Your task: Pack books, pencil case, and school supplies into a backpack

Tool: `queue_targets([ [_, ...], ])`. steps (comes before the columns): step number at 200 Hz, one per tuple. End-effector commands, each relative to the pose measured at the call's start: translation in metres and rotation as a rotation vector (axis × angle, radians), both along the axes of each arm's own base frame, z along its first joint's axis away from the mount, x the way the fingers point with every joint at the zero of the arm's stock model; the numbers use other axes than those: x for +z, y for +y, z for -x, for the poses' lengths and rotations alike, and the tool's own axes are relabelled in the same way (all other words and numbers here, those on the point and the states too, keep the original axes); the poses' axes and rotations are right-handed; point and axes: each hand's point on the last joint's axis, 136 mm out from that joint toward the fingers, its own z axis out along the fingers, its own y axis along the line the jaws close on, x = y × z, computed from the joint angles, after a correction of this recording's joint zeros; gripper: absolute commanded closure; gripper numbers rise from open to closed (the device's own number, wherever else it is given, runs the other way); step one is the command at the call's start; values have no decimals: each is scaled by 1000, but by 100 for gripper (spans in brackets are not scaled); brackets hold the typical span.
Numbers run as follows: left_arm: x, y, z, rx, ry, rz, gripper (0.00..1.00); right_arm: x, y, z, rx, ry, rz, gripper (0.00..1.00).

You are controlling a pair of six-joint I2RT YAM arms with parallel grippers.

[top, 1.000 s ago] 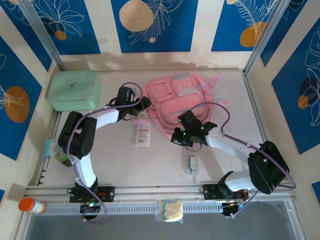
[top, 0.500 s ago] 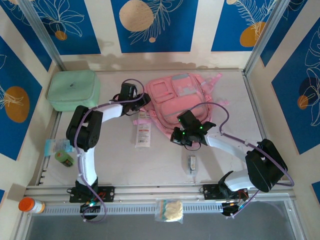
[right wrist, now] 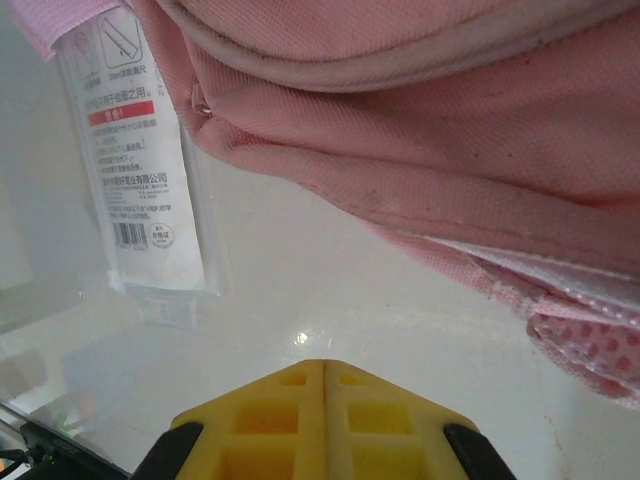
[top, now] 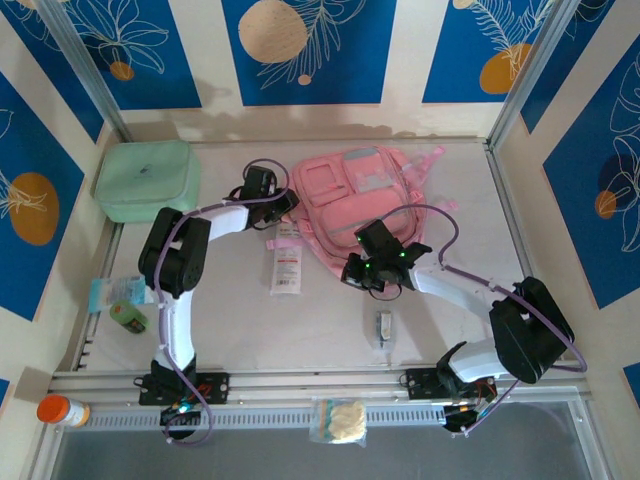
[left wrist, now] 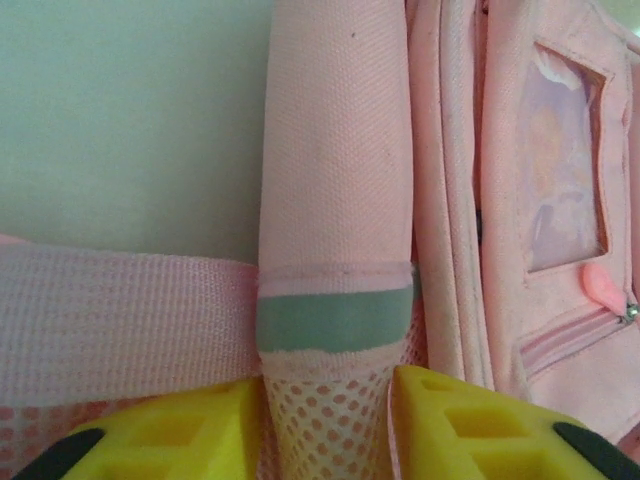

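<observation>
Your left gripper (left wrist: 328, 425) is at the left side of the pink backpack (top: 375, 195), which lies flat in the middle of the table (top: 300, 330). Its yellow fingers (left wrist: 190, 435) sit on either side of a padded strap (left wrist: 335, 180), touching its mesh end. I cannot tell whether they are squeezing it firmly. Your right gripper (right wrist: 325, 395) has its fingers pressed together with nothing between them. It hovers over bare table just beside the backpack's near edge. The white printed package (top: 286, 262) lies on the table against the backpack's left side, between your two grippers. The small pale school item (top: 384, 328) lies apart, nearer the arm bases. The mint-green case (top: 147, 180) sits at the far left.
</observation>
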Motion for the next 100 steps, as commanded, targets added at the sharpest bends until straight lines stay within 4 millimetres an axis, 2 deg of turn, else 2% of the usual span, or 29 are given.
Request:
queue_targets([
  [1,-3,-9,-4,-2,9,8,69,-8,-3,-3,-21,13,22,95],
  [35,7,-18,-5,-24,-10,5,85,-14,-11,-7,-38,24,43,95],
  [66,24,-24,-3,-34,-41,35,99,-13,-19,-16,-46,5,55,93],
  [100,61,-38,2,-66,-101,67,100,-15,-44,-34,-79,-2,86,92],
])
